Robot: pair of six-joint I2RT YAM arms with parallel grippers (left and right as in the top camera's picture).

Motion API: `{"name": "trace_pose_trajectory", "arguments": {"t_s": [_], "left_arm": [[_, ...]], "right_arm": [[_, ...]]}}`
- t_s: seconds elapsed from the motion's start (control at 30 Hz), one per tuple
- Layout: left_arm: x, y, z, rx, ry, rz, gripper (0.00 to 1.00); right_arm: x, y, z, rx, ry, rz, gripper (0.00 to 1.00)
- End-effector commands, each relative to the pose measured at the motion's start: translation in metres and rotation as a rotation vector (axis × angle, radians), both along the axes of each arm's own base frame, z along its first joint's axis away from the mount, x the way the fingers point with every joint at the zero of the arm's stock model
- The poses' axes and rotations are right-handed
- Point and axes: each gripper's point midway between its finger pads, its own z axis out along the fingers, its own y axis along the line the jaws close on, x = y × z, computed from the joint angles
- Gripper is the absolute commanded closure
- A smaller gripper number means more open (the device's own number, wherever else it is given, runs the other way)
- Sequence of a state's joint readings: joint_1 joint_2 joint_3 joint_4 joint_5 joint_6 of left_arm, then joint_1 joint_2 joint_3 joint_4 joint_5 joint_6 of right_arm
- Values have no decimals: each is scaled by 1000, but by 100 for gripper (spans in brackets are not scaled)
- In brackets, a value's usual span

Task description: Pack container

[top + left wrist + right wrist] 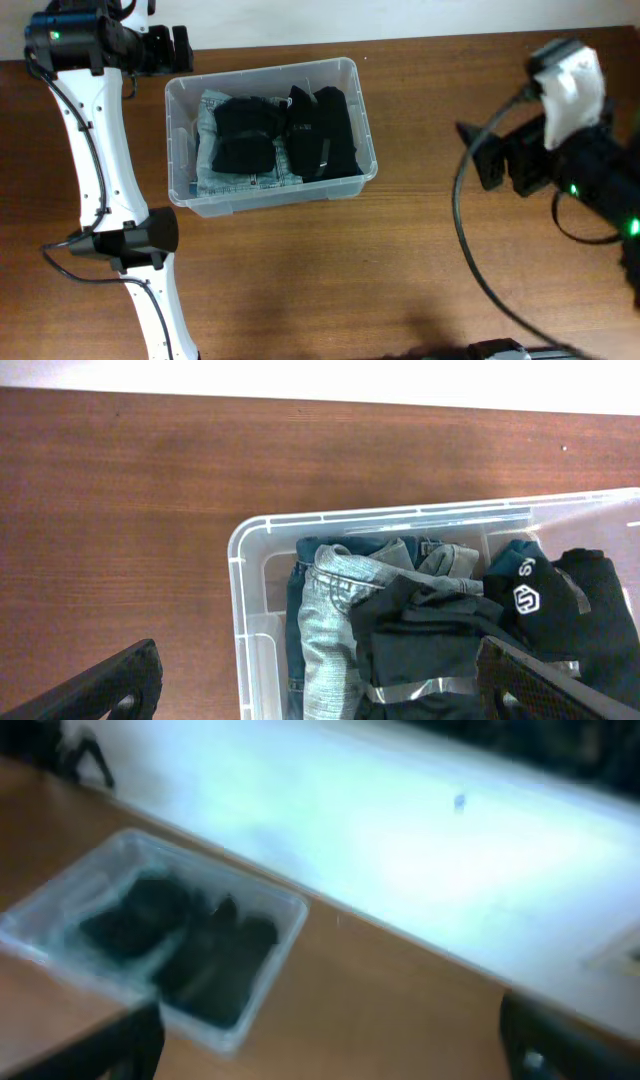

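Two grippers spread wide, empty. I see the container [260, 203] left of centre, long side across the table [300, 290]; left gripper [180, 45] just beside its far-left corner, right gripper [478, 155] well apart.

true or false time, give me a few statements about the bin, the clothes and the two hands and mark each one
1. The bin holds jeans and black clothes. True.
2. The left hand grips a garment. False: it is open and empty, outside the bin by one corner.
3. The right hand hangs over the bin. False: it is well off to the side, over bare table.
4. The bin has no lid on. True.
5. The right hand is open. True.
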State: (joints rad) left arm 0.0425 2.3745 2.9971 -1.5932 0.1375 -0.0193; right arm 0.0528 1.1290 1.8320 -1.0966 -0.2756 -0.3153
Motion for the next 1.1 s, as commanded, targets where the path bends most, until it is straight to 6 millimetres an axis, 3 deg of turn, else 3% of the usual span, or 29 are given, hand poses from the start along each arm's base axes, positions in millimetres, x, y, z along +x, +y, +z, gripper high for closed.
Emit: {"name": "trace_pose_trajectory", "arguments": {"t_s": [0.0,0.13,0.23,0.4,0.73,0.93,1.07], "left_arm": [[-5,1,16,14,-39,-6,1],[-5,1,16,14,-38,-6,1],[-5,1,16,14,-38,-6,1],[-5,1,16,14,-39,-6,1],[-5,1,16,14,-38,-6,1],[-5,1,16,14,-38,-6,1],[-5,1,16,14,-38,-6,1]], "right_arm": [[-7,-12,-44,-8,-67,-18,1],[-16,-19,-91,-7,-177,-43,2],[-24,-14,-119,-2,-260,-14,2],[-37,-2,-182,42,-419,49,1],[-40,-5,-238,193,-437,8,2],[-30,-36,-258,229,-401,-187,2],[-29,-43,-282,218,-331,-240,2]]}}
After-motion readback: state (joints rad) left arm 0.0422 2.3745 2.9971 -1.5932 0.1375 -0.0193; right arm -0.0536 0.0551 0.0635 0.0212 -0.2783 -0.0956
